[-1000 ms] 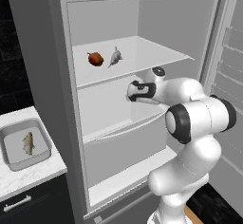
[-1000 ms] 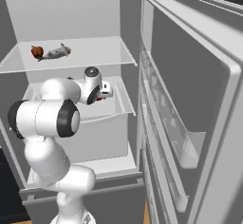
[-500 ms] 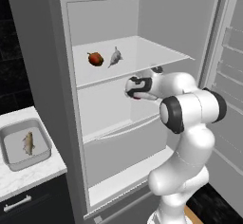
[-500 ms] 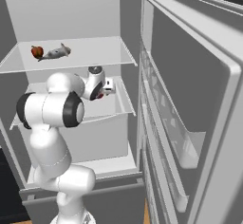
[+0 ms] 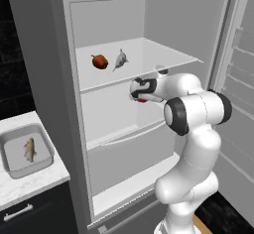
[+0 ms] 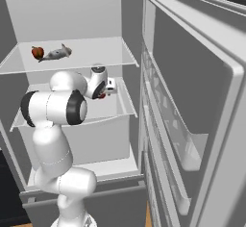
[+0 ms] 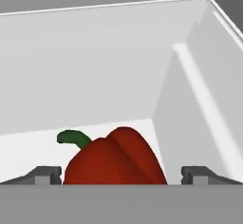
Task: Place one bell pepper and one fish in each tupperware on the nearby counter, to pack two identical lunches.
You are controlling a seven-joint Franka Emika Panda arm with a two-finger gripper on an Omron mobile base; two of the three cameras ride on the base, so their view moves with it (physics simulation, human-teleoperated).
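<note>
- The gripper [image 7: 121, 173] is spread wide and grasps nothing; a red bell pepper [image 7: 116, 159] with a green stem sits between its two fingertips [image 7: 45, 174], with a gap on both sides.
- The gripper [image 5: 140, 90] is inside the open fridge [image 5: 149, 15], under the upper shelf [image 5: 144, 57] and close to its front edge.
- On this shelf lie a second pepper [image 5: 99, 61] and a grey fish [image 5: 119, 59], just beside each other.
- On the counter [image 5: 34, 183] a tupperware [image 5: 10, 161] holds one fish [image 5: 30, 149].
- The lower part of the near pepper is cut off in the hand view.
</note>
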